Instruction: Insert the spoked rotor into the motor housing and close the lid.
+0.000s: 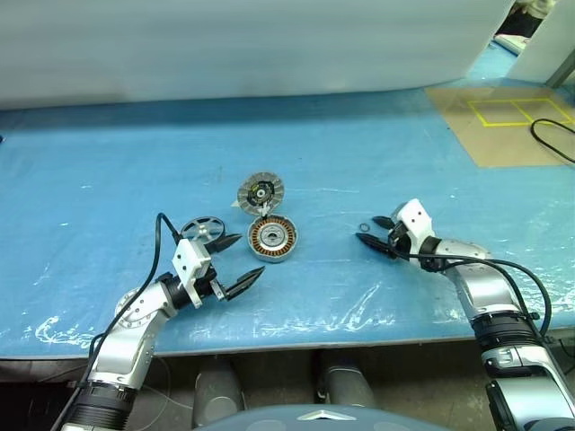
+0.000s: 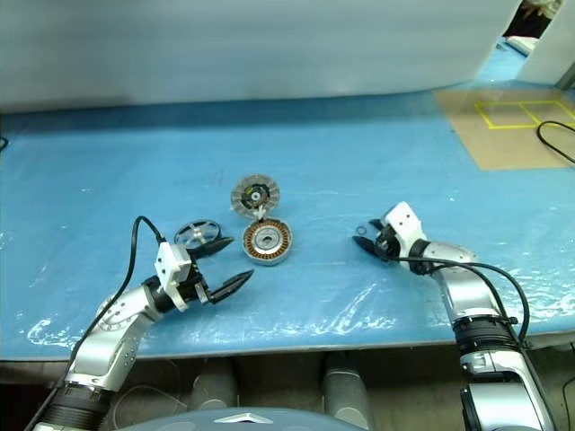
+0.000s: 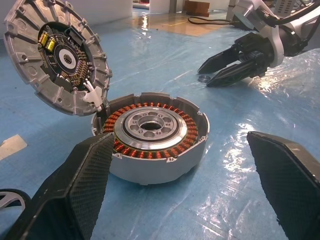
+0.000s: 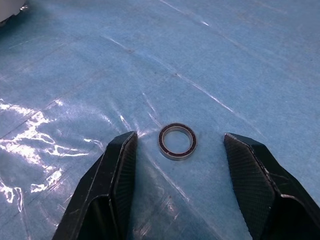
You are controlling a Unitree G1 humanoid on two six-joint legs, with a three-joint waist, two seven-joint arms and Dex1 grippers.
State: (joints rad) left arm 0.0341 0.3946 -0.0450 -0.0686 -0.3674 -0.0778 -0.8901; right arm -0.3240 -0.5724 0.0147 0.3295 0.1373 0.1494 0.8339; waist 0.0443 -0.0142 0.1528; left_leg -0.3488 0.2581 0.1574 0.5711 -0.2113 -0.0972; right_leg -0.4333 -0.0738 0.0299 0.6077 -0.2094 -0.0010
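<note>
The motor housing (image 1: 272, 238) is set mid-table (image 1: 108, 171), the lid (image 1: 260, 192) behind it, the spoked rotor (image 1: 201, 229) left, a small ring (image 4: 177, 141) right.

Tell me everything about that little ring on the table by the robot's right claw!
The little ring is a thin round band, silvery metal with a dark reddish inner edge and an open middle. It lies flat on the blue plastic-covered table, between the open fingers of the right gripper, which do not touch it.
</note>
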